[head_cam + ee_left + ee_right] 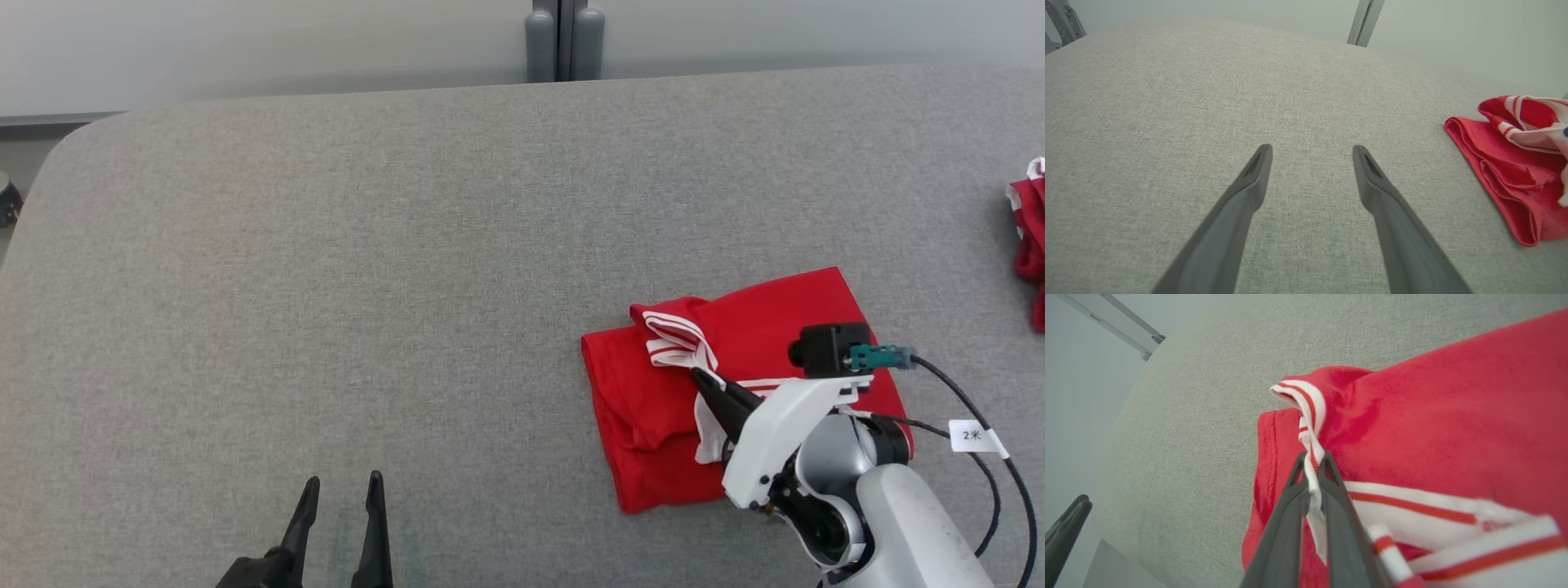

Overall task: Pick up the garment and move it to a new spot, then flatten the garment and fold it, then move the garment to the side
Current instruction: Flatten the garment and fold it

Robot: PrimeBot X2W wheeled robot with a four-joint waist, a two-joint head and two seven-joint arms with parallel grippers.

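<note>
1. The right fingers are being held closed on a white striped band of the red garment. The band is being pinched between their tips.
2. The garment is lying on the right part of the grey bench. It is gathered into a rough rectangle, with the striped trim loose on top.
3. The left fingers are being held wide apart, gripping nothing, over bare bench well apart from the garment.
4. The folding step is being judged as the one in hand, and as nearly done: only the loose trim is being dealt with.
5. The next move is being judged to call for the band to be laid flat on the pile and let go.
6. After that, a hold through all the stacked layers is being called for, so that the bundle is not being pulled open while it is being moved aside.
7. A second red cloth is lying at the bench's far right edge and is being left alone.
</note>
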